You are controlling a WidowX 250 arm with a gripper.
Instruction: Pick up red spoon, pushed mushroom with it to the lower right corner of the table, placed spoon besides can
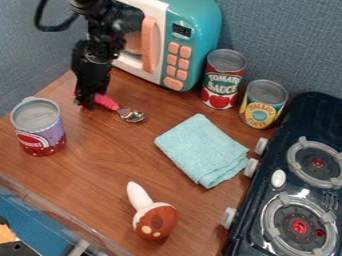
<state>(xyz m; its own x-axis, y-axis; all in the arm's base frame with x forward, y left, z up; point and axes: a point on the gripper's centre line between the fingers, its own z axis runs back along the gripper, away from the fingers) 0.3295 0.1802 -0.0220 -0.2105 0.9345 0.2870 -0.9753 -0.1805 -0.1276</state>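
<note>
The work looks to be at one end or the other of the spoon handling: the black claw (pixel 85 102) is low over the upper left of the wooden bench (pixel 97 167), at the handle of the red-handled spoon (pixel 107 103), whose metal bowl points toward the middle. Whether the claw is wide, narrow or closed on that handle cannot be told. The toy mushroom (pixel 157 223) lies near the front, stem pointing away from it, and the purple-and-red can (pixel 41 127) stands near the spoon — so this could be the pick-up or the final placing. If the push is still wanted, the next move calls for a firm hold, a modest lift and a path down to the stem side; if not, a straight rise. The teal toy microwave (pixel 198 30) crowds the back, while the wood between can and folded blue cloth (pixel 204 150) offers the roomiest lane forward. The mushroom has little margin to the front edge — a long shove might roll it off — and the white knob (pixel 229 218) of the toy stove (pixel 270 175) limits travel rightward.
</note>
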